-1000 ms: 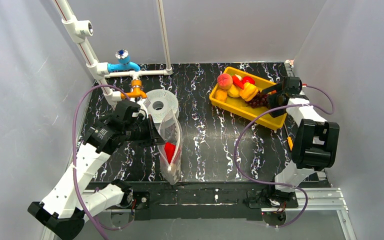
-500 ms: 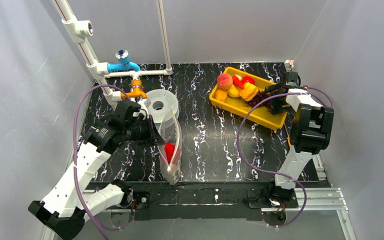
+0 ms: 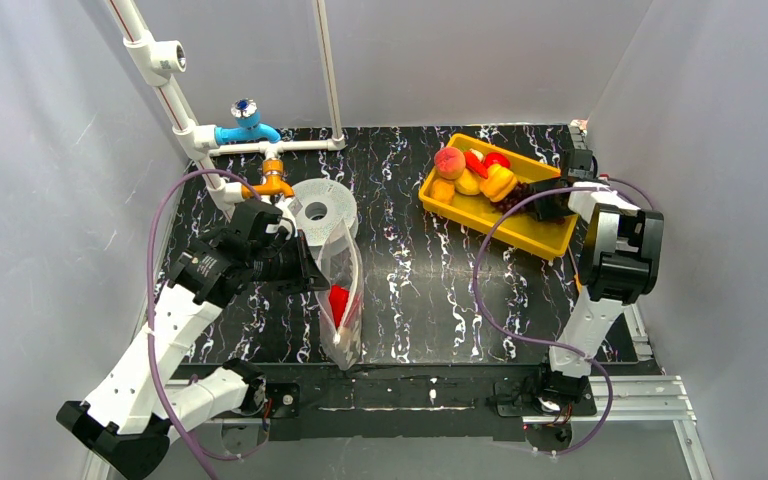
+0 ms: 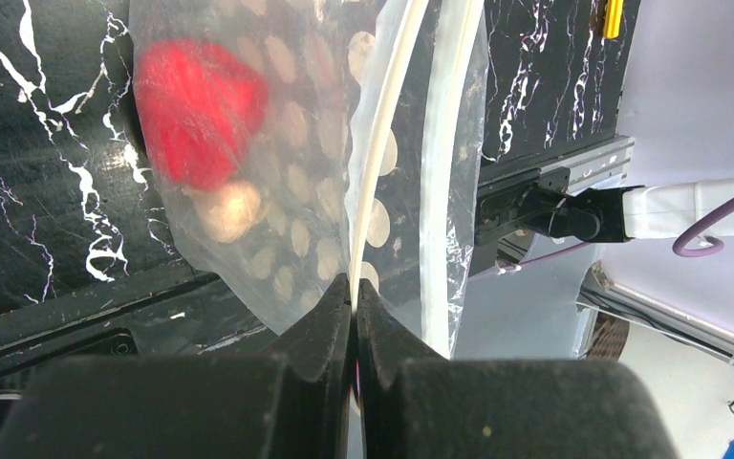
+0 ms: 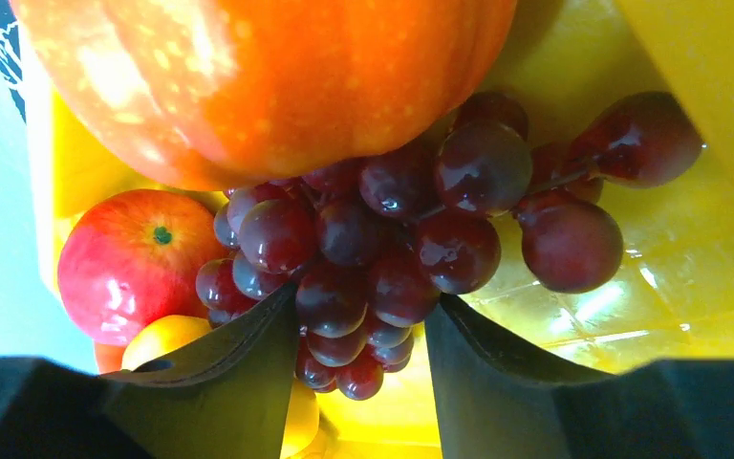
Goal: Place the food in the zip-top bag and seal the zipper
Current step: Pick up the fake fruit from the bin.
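Straddling grapes (image 5: pixel 392 229) with right hand (image 5: pixel 361 301), upper right in top view, fingers apart, grip unclear; needed centred, gentle squeeze. Clamped left hand (image 4: pixel 355 296) on zip-top bag (image 4: pixel 277 191).

Zip-top bag (image 3: pixel 343 268) stands upright at the left-centre of the table, clear and floppy, white dots all over. Its zipper (image 4: pixel 383 143) is unsealed: two pale strips run side by side with a gap, mouth open. One red toy (image 3: pixel 339 300) sits inside, low down, too blurred through the plastic to name. The rest is piled in the yellow tray (image 3: pixel 501 229) at the far right: peach (image 3: pixel 449 161), red pepper (image 3: pixel 476 162), orange pepper (image 5: pixel 268 76), apple (image 5: pixel 129 263), and dark purple grapes (image 5: pixel 382 249) tucked against the orange pepper.
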{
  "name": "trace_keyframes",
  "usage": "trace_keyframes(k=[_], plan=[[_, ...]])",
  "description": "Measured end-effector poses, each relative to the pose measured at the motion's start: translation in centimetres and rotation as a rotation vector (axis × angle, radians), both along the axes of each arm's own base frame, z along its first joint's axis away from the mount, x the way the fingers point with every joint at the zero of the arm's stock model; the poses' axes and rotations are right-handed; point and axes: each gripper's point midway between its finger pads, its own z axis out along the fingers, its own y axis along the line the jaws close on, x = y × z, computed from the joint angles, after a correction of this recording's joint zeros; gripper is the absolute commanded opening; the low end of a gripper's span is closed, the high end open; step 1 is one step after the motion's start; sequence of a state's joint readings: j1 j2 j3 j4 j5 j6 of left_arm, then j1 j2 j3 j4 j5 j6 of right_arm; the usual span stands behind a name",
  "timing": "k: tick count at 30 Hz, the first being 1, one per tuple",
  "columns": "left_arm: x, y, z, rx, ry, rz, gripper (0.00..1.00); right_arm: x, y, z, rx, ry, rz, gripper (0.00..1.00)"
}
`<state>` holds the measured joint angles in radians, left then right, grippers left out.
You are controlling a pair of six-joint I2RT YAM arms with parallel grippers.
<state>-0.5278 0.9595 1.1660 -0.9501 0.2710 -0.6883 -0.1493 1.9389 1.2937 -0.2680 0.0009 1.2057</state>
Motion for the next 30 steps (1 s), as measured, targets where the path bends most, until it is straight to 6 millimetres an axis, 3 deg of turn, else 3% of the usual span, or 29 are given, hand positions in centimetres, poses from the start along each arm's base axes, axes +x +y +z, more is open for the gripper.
trace_keyframes(k=[4,11,15,18,30], plan=[[0.0,0.0,0.0,0.001,0.002,0.000,0.00,0.3,0.0,0.0,-0.001,-0.023,0.005,0.23],[0.1,-0.1,-0.2,0.004,0.011,-0.001,0.00,0.1,0.0,0.7,-0.024,-0.067,0.025,0.03],[0.1,-0.1,-0.3,0.006,0.014,-0.002,0.00,-0.9,0.0,0.5,-0.043,-0.055,0.048,0.01],[0.1,-0.1,-0.3,0.005,0.014,-0.002,0.00,-1.6,0.0,1.5,-0.063,-0.064,0.063,0.01],[0.3,-0.2,-0.2,0.001,0.008,-0.002,0.00,-4.4,-0.1,9.1,-0.162,-0.204,0.114,0.01]])
